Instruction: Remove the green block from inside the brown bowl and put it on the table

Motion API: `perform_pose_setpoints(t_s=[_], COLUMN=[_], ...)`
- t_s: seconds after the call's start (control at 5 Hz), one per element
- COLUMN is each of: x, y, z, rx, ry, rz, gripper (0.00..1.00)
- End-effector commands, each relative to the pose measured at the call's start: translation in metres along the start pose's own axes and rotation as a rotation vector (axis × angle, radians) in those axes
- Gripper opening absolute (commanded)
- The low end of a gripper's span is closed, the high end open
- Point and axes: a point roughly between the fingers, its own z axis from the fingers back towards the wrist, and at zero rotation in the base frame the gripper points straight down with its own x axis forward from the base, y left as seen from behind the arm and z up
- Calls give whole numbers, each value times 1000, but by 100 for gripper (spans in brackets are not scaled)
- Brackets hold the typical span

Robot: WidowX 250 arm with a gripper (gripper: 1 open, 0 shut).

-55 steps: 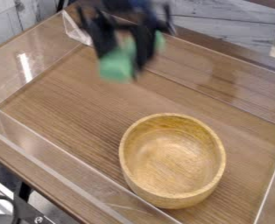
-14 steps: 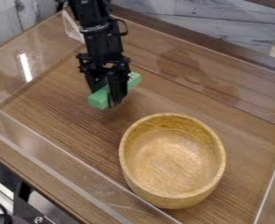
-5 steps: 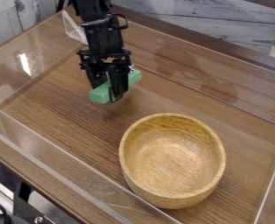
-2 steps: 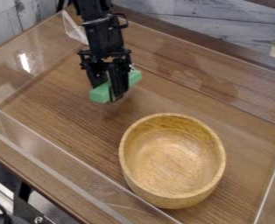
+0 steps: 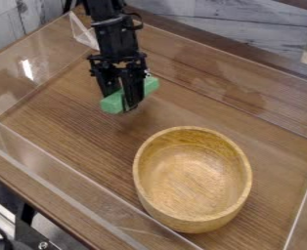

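My gripper points steeply down over the table, up and left of the brown bowl. Its black fingers are shut on the green block, which shows between and beside them, with a bit more green at the right. The block's lower end sits at or just above the wood; I cannot tell whether it touches. The round tan bowl is empty and stands apart from the gripper, near the front right.
Clear plastic walls run along the table's edges, close on the left and front. A grey wall and ledge lie behind. Open wood shows to the left of the gripper and behind the bowl.
Over the last second the gripper and the green block rose slightly. Before that, the gripper came down from higher up with the green block and settled near this spot.
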Motion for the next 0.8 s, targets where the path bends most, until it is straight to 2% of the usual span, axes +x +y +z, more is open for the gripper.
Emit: perform_pose_setpoints(t_s=[0.0, 0.6], x=[8, 17], y=[1, 3], z=[20, 22], rx=[19, 12], ry=[-61, -75], rz=[-8, -22], gripper=[0, 0])
